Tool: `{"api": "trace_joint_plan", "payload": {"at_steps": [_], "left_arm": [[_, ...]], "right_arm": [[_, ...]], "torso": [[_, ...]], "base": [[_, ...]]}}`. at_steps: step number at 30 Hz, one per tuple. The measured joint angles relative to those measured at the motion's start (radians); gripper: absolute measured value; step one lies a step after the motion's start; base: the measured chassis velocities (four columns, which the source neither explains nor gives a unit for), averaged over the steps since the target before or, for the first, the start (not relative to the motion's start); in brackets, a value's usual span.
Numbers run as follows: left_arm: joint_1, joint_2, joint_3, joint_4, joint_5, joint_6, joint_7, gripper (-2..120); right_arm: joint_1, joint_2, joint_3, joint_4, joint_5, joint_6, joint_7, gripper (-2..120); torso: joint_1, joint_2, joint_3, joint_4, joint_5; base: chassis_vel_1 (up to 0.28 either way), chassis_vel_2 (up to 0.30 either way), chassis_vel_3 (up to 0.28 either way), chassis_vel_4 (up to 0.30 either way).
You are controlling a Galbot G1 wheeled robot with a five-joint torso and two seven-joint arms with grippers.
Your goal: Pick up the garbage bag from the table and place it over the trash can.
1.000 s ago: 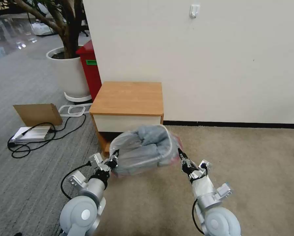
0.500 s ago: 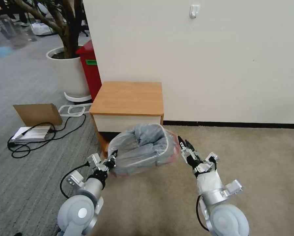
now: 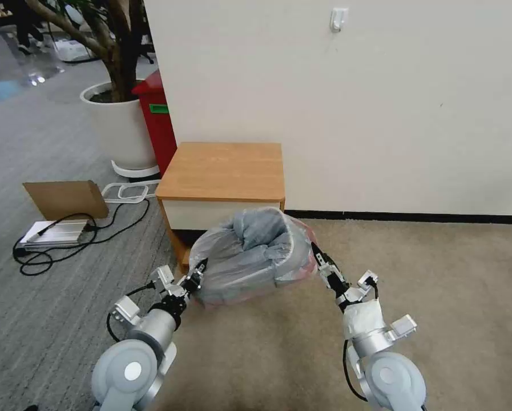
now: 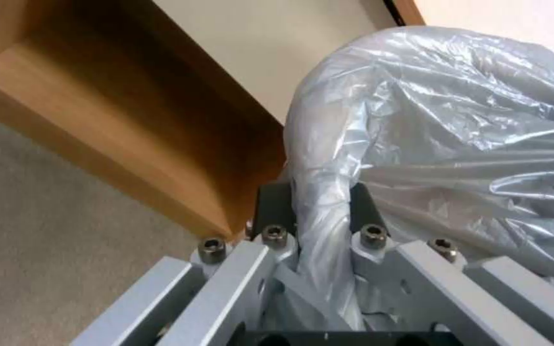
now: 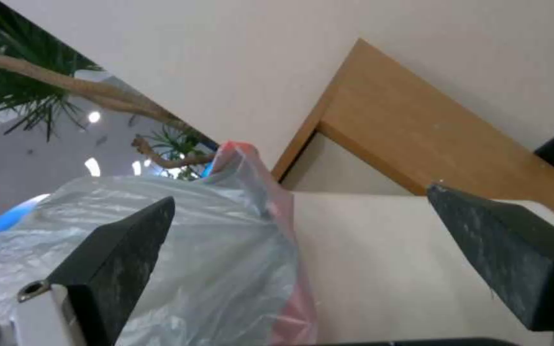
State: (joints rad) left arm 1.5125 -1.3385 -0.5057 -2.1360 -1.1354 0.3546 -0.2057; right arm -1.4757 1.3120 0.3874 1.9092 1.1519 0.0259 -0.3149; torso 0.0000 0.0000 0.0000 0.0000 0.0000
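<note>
Two sets of fingers: my left fingers (image 4: pixel 319 211) pinch the garbage bag (image 3: pixel 250 257); my right fingers (image 5: pixel 514 254) gape wide, so I'd regrip its pink hem before stretching.

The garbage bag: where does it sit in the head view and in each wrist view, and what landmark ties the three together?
Head view: garbage bag low at centre, between the left gripper and right gripper.
Left wrist view: it fills the right side; a bunched strip is pinched between the fingers.
Right wrist view: lower left, by one open finger.
Shared landmark: the wooden nightstand.
</note>
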Motion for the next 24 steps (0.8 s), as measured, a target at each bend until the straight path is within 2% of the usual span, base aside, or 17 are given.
{"api": "trace_joint_plan", "payload": {"at_steps": [3,7,8,11,13,15,17,20,21,24], "left_arm": [[0.002,-0.001,0.001,0.001,0.001,0.0,0.0,5],[0.007,-0.001,0.002,0.001,0.003,0.0,0.002,5],[0.007,-0.001,0.002,0.001,0.003,0.0,0.002,5],[0.01,-0.004,0.004,0.003,0.004,0.0,0.002,5],[0.01,-0.004,0.004,0.003,0.005,0.0,0.002,5],[0.01,-0.006,0.007,0.004,0.006,0.0,0.003,5],[0.01,-0.007,0.008,0.004,0.006,0.0,0.003,5],[0.01,-0.008,0.011,0.005,0.008,0.0,0.004,5],[0.01,-0.008,0.011,0.005,0.008,0.0,0.004,5],[0.015,-0.009,0.017,0.006,0.019,0.0,0.011,5]], "right_arm": [[0.006,0.0,-0.003,-0.004,-0.001,0.0,-0.004,100],[0.016,-0.002,-0.005,-0.013,-0.004,0.0,-0.003,86],[0.016,-0.002,-0.005,-0.013,-0.004,0.0,-0.003,86],[0.017,-0.002,-0.008,-0.013,-0.005,0.001,-0.001,71],[0.017,-0.002,-0.008,-0.013,-0.006,0.001,0.0,69],[0.019,0.001,-0.011,-0.013,-0.008,0.001,0.001,58],[0.02,0.001,-0.012,-0.013,-0.008,0.002,0.002,54],[0.023,0.001,-0.014,-0.013,-0.011,0.002,0.004,39],[0.023,0.001,-0.014,-0.013,-0.011,0.002,0.004,39],[0.028,0.003,-0.014,-0.014,-0.02,0.004,0.005,25]], "torso": [[0.0,0.0,0.0,0.0,0.0],[0.0,0.0,0.0,0.0,0.0001],[0.0,0.0,0.0,0.0,0.0001],[0.0,0.0,0.0,0.0,0.0],[0.0,0.0,0.0,0.0,0.0],[0.0,0.0,0.0,0.0,0.0],[0.0,0.0,0.0,0.0,0.0],[0.0,0.0,0.0,0.0001,0.0],[0.0,0.0,0.0,0.0001,0.0],[0.0,0.0,0.0,0.0,0.0]], "base": [[0.0,0.0,0.0,0.0],[0.0,0.0,0.0,0.0],[0.0,0.0,0.0,0.0],[0.0,0.0,0.0,0.0],[0.0,0.0,0.0,0.0],[0.0,0.0,0.0,0.0],[0.0,0.0,0.0,0.0],[0.0,0.0,0.0,0.0],[0.0,0.0,0.0,0.0],[0.0,0.0,0.0,0.0]]}}
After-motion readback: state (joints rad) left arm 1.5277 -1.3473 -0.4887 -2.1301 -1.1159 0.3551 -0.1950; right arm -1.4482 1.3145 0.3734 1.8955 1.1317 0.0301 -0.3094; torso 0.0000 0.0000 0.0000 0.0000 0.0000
